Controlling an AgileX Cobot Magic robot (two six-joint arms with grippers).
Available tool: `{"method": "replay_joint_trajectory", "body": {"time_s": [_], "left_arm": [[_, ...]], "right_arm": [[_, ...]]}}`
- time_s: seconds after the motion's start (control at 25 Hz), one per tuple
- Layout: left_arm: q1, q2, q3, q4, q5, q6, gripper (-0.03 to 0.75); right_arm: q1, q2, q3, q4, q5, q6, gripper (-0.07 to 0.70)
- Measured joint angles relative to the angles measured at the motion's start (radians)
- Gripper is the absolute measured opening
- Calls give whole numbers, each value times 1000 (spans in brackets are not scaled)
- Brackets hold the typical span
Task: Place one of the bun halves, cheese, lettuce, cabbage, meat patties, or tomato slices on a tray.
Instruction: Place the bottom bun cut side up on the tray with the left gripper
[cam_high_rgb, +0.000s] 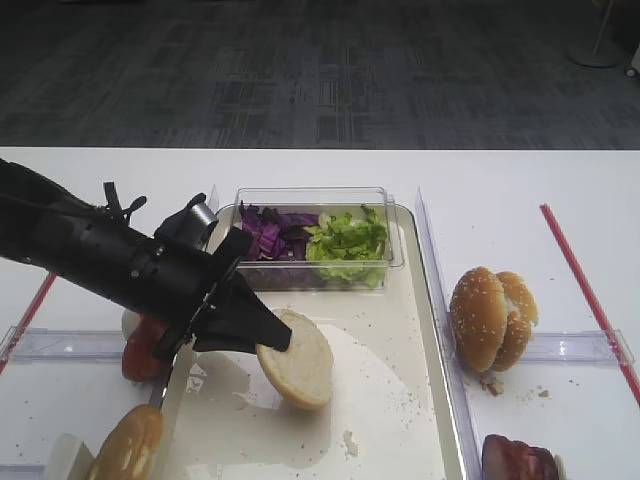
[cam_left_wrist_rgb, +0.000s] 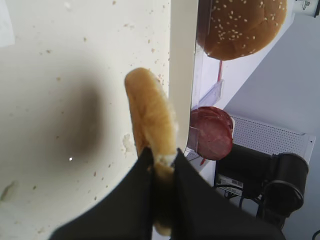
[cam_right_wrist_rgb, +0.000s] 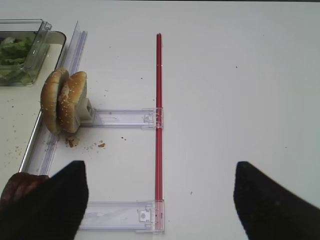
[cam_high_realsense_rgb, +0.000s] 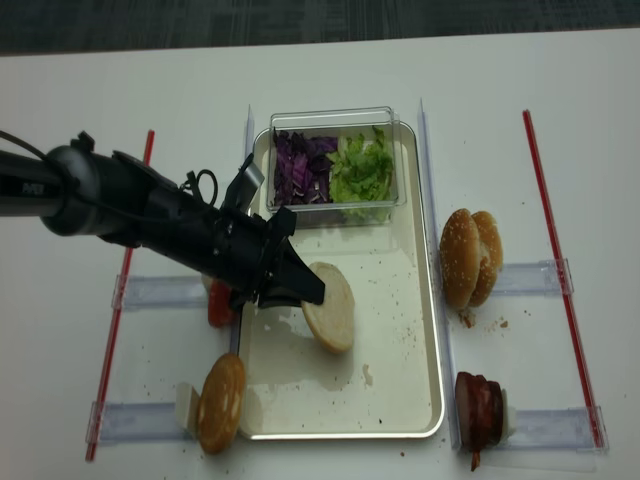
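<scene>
My left gripper (cam_high_rgb: 275, 340) (cam_high_realsense_rgb: 308, 292) (cam_left_wrist_rgb: 162, 160) is shut on the edge of a pale cream bun half (cam_high_rgb: 297, 358) (cam_high_realsense_rgb: 330, 306) (cam_left_wrist_rgb: 150, 112). It holds the half tilted on edge, just above the crumb-speckled tray (cam_high_rgb: 390, 400) (cam_high_realsense_rgb: 400, 350) (cam_left_wrist_rgb: 60, 75). At the tray's far end a clear tub holds purple cabbage (cam_high_rgb: 275, 232) (cam_high_realsense_rgb: 298, 170) and green lettuce (cam_high_rgb: 347, 242) (cam_high_realsense_rgb: 362, 170). Tomato slices (cam_high_rgb: 143, 350) (cam_high_realsense_rgb: 218, 305) stand left of the tray, partly behind the arm. Meat patties (cam_high_rgb: 515, 460) (cam_high_realsense_rgb: 480, 405) (cam_left_wrist_rgb: 212, 132) sit at the front right. Cheese is out of view. My right gripper (cam_right_wrist_rgb: 160, 200) is open over bare table.
A sesame bun pair (cam_high_rgb: 492, 318) (cam_high_realsense_rgb: 468, 258) (cam_right_wrist_rgb: 65, 102) stands on edge right of the tray. A glossy brown domed half (cam_high_rgb: 128, 445) (cam_high_realsense_rgb: 222, 400) sits at the front left. Clear plastic rails (cam_right_wrist_rgb: 120, 117) and red strips (cam_right_wrist_rgb: 159, 115) (cam_high_realsense_rgb: 545, 200) lie on the white table.
</scene>
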Motion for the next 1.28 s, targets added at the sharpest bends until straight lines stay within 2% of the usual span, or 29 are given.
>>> {"method": "replay_joint_trajectory", "body": {"time_s": [0.44,0.92,1.28], "left_arm": [[2,0,0,0,0,-10,27],[2,0,0,6,0,-54,196],[2,0,-2,59,0,-99,281]], "right_arm": [[0,0,0,0,0,0,613],[0,0,0,0,0,0,613],[0,0,0,0,0,0,613]]}}
